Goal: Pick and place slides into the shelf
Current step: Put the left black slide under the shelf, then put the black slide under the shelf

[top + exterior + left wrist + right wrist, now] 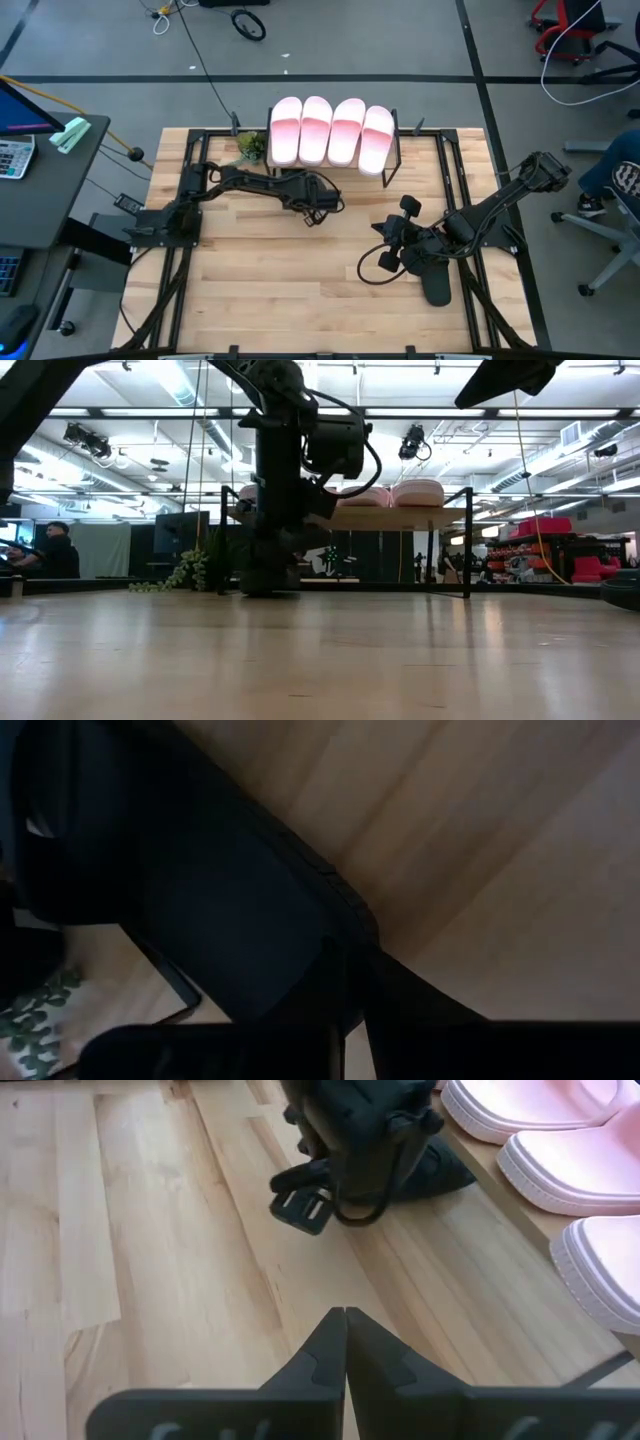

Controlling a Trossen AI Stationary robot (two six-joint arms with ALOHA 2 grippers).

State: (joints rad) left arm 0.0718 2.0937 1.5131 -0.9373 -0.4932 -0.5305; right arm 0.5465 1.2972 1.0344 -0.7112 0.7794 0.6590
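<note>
Left tool (318, 212): at the front of the shelf (390, 518), low down and near the left end of its front edge. Its fingers are pressed narrow, almost together. The tip is at a black slide (440, 1170). I cannot tell whether it pinches that slide or only touches it.
Black slide by the left tool: lies on the desk (280, 270) at the shelf's front edge, partly under the top board. In the left wrist view it fills much of the picture as a dark, smooth, rounded form.
Right tool (345, 1325): out in front of the shelf, toward its right end and well apart from it. It points left and down at the open desk in front of the shelf, with its fingers closed flat against each other and nothing between them.
Second black slide (437, 287): flat on the desk, farther out from the shelf than the right tool and beside the right arm. No tool touches it.
Pink slides: four, side by side on top of the shelf with their sides touching (287, 130) (316, 130) (347, 130) (377, 138).
Count: four pale pink slides, two black slides, one shelf, two tools.
Materials of the slides: smooth and foam-like, with thick soles. The pink ones have fine ribbing round the sole edge and rounded ends.
Shelf: a light wooden top board on thin black metal legs.
Desk: pale wooden planks, glossy, with long joints.
Beside the shelf: a small green leafy plant (250, 145) at its left end.
</note>
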